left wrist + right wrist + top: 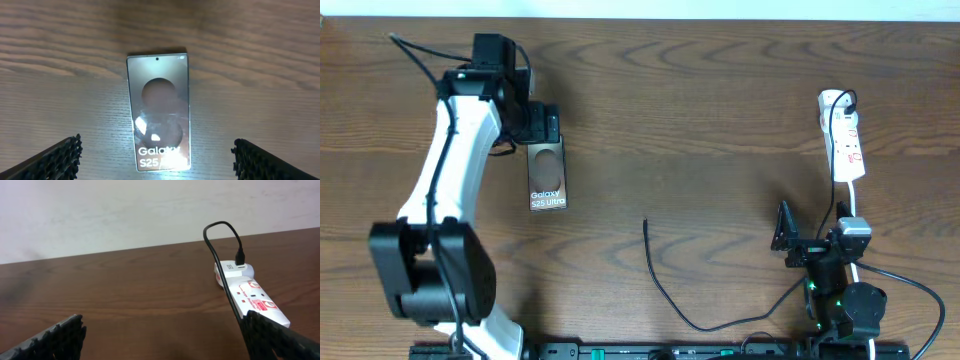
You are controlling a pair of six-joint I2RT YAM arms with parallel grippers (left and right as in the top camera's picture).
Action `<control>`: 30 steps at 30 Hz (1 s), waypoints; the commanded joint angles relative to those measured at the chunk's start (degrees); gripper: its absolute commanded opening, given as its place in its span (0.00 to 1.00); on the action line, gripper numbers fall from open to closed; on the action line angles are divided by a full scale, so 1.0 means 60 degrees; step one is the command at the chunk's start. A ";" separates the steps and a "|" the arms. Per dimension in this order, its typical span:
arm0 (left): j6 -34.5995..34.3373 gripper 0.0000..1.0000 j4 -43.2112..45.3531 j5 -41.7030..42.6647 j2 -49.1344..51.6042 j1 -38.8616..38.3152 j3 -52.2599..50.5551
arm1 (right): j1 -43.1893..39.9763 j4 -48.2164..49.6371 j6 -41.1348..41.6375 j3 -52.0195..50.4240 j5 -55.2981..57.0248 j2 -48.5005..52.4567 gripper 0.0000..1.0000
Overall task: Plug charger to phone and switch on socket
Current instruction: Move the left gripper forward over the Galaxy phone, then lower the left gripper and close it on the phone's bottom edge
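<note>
While unseen from either wrist, charger tip (645, 224) plain overhead.

Overhead, the phone's (548, 180) far edge is lost against the dark left gripper (541, 132); wrist glare eats its lettering; socket's (256, 299) near end slips behind the right gripper (162, 322); charger (663, 288) tip too tiny to read

Overhead top-down; left wrist above phone (158, 115)
</note>
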 commanded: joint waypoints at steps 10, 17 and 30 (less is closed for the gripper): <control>-0.0186 0.95 -0.0073 -0.0153 0.1592 0.0022 0.0076 | 0.0044 -0.0040 -0.0135 -0.0011 0.0069 -0.0033 0.99; -0.0182 0.95 -0.0069 -0.0153 0.2153 0.0022 0.0055 | 0.0044 -0.0040 -0.0135 -0.0011 0.0069 -0.0033 0.99; -0.0182 0.96 0.0229 -0.0149 0.2255 0.0022 -0.0579 | 0.0044 -0.0040 -0.0135 -0.0011 0.0069 -0.0033 0.99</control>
